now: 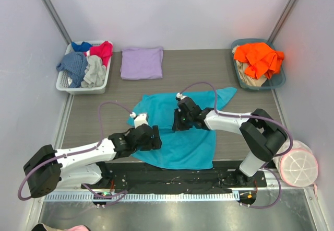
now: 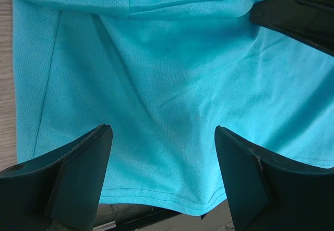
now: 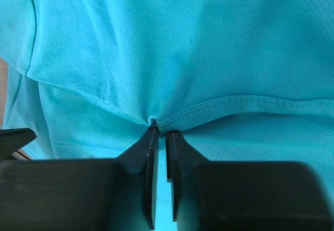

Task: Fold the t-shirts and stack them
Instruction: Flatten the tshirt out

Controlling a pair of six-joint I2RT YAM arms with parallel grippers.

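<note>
The teal t-shirt (image 1: 180, 145) lies spread across the middle of the table, one sleeve reaching toward the back right. My left gripper (image 1: 157, 137) hovers at its near left edge; in the left wrist view its fingers (image 2: 88, 163) stand wide apart over the stitched hem of the teal cloth (image 2: 167, 74), holding nothing. My right gripper (image 1: 178, 122) is at the shirt's middle. The right wrist view shows it (image 3: 160, 130) shut on a stitched fold of the teal fabric (image 3: 182, 48), which puckers at the tips. The lavender t-shirt (image 1: 141, 62) lies folded at the back.
A white basket (image 1: 82, 90) at the back left holds red, blue and grey garments. At the back right a teal bin (image 1: 277, 82) carries an orange garment (image 1: 258, 58). A round white object (image 1: 298, 168) sits off the table's near right corner.
</note>
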